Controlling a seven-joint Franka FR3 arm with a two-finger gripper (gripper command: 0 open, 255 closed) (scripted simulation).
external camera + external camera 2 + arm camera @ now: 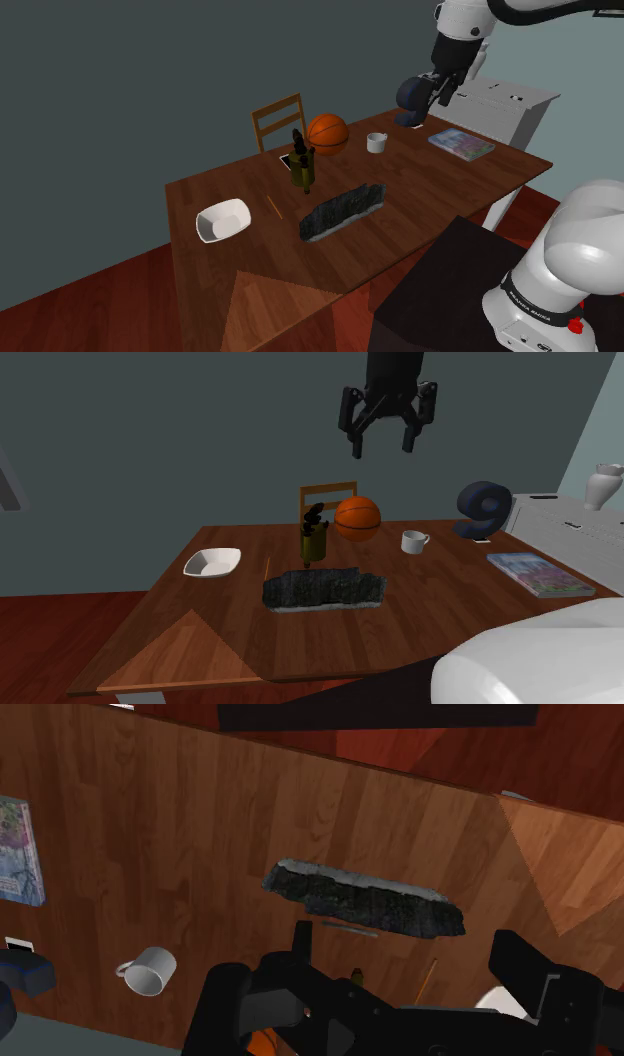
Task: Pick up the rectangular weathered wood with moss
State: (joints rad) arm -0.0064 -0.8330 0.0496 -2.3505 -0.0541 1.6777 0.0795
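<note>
The weathered wood point(343, 211) point(323, 589) point(362, 898) is a long dark grey slab with a rough mossy top. It lies flat near the middle of the brown wooden table point(430, 190). My black gripper point(382, 450) point(440, 95) hangs high above the table's near side, well clear of the slab. Its fingers stand apart with nothing between them. In the wrist view the slab lies beyond the two fingers point(225, 1004), slightly slanted, with table showing all around it.
Behind the slab stand an olive bottle point(314, 539) and an orange basketball point(357, 518). A white mug point(414, 541), a book point(540, 574), a white bowl point(212, 563), a thin stick point(272, 206) and a blue 9-shaped object point(483, 509) share the table. A chair point(278, 120) stands at the far edge.
</note>
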